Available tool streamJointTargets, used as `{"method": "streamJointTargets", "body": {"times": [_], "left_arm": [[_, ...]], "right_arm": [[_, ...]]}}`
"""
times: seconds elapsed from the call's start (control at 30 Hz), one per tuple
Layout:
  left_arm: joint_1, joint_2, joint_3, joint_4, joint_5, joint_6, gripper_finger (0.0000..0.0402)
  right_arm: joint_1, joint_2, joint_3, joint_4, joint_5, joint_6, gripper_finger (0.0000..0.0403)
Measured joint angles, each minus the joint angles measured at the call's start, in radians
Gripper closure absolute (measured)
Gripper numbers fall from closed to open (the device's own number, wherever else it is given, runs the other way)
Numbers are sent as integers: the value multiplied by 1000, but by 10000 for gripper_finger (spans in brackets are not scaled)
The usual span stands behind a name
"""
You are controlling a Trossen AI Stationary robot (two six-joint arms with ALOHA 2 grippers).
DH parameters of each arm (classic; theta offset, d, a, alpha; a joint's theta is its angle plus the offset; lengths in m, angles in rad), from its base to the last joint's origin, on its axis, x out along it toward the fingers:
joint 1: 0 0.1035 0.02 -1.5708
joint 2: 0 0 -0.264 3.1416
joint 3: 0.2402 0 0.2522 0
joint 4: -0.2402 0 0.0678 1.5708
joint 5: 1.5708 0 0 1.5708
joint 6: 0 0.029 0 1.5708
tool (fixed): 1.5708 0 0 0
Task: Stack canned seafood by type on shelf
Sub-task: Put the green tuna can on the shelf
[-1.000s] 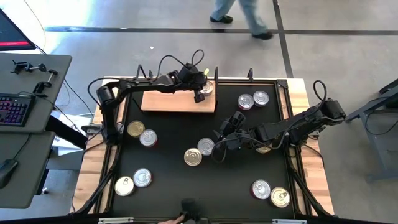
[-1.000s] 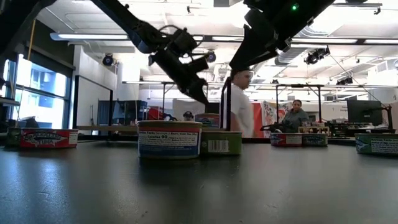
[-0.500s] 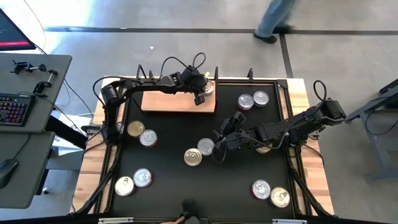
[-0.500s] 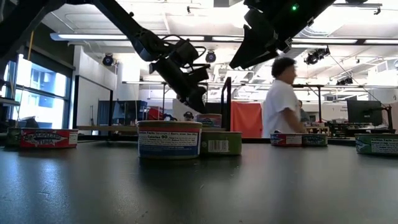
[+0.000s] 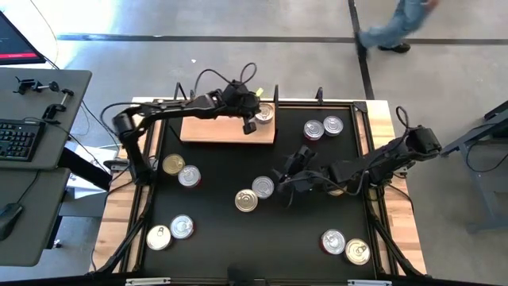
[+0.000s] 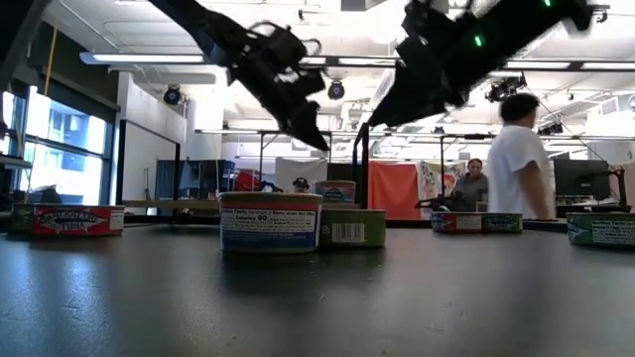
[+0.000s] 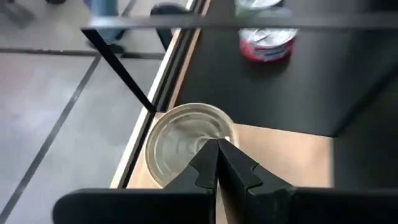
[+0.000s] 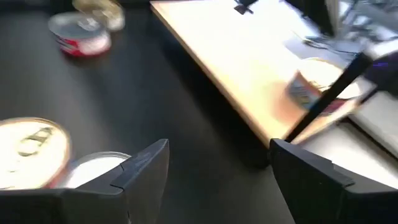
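The light wooden shelf [image 5: 226, 129] lies at the far side of the black mat. One silver-lidded can [image 5: 264, 114] stands on its right end. My left gripper [image 5: 249, 125] hangs shut just above and beside that can [image 7: 186, 140], clear of it in the low view [image 6: 316, 141]. My right gripper [image 5: 284, 189] is open over the middle of the mat. A silver-lidded can [image 8: 93, 171] and a gold-lidded can [image 8: 28, 146] stand on the mat just ahead of its fingers [image 8: 146, 168], and nothing is between them.
Loose cans stand in pairs on the mat: far right [image 5: 323, 127], left [image 5: 181, 170], near left [image 5: 170, 232], near right [image 5: 345, 246]. One more [image 5: 337, 189] lies partly under the right arm. A desk with a keyboard [image 5: 20, 139] stands left of the table, and a person walks behind it.
My left gripper, shut throughout, dipped toward the can on the shelf and then rose clear above it. My right gripper has sunk a little and tipped downward toward the two cans in the middle, still open. No can has moved.
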Motion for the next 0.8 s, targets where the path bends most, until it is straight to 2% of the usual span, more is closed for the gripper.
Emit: {"method": "streamJointTargets", "body": {"times": [0.1, 0.2, 0.3, 0.37, 0.47, 0.6, 0.8], "left_arm": [[-23, -107, -117, 71, 128, -76, 401], [-84, -220, -296, 238, 277, -149, 401], [-167, -322, -489, 455, 322, -179, 401], [-223, -370, -603, 596, 325, -185, 401], [-296, -410, -736, 777, 326, -188, 401], [-357, -418, -833, 984, 310, -231, 401], [-381, -417, -844, 1008, 258, -237, 401]], "right_arm": [[2, 1, -140, 282, -103, 0, 133], [23, 1, -246, 541, -221, -50, 133], [47, 1, -309, 763, -374, -140, 133], [58, 1, -326, 855, -434, -178, 133], [61, 0, -328, 878, -454, -206, 133], [39, 1, -328, 872, -456, -220, 133], [17, 1, -328, 867, -453, -217, 133]]}}
